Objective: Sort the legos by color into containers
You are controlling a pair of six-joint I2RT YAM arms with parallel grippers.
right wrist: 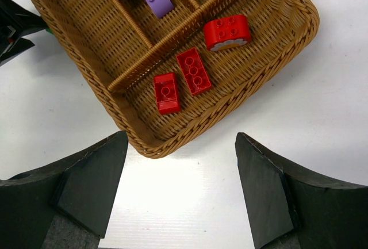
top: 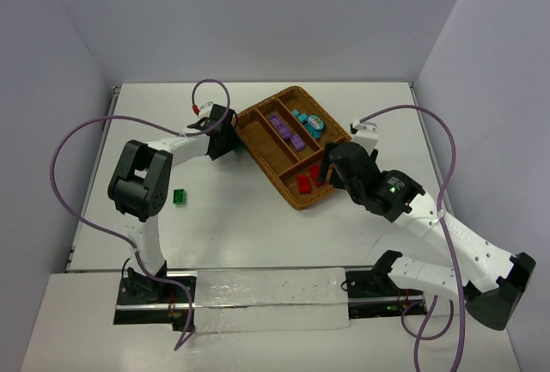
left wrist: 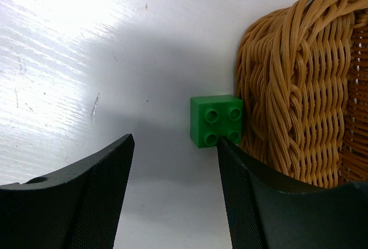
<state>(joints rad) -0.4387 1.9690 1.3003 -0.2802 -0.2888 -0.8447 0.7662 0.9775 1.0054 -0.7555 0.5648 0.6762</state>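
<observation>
The brown wicker tray lies at mid-table. A green lego sits on the table against the tray's outer wall. My left gripper is open and empty just short of it, its right finger close to the brick and the wicker. In the top view the left gripper hides this brick. Another green lego lies loose on the table. My right gripper is open and empty over the table beside the tray's corner. Three red legos lie in the crosswise compartment.
Purple legos lie in a long compartment and teal ones in the one beside it. Grey walls close in the back and sides of the table. Purple cables loop above both arms.
</observation>
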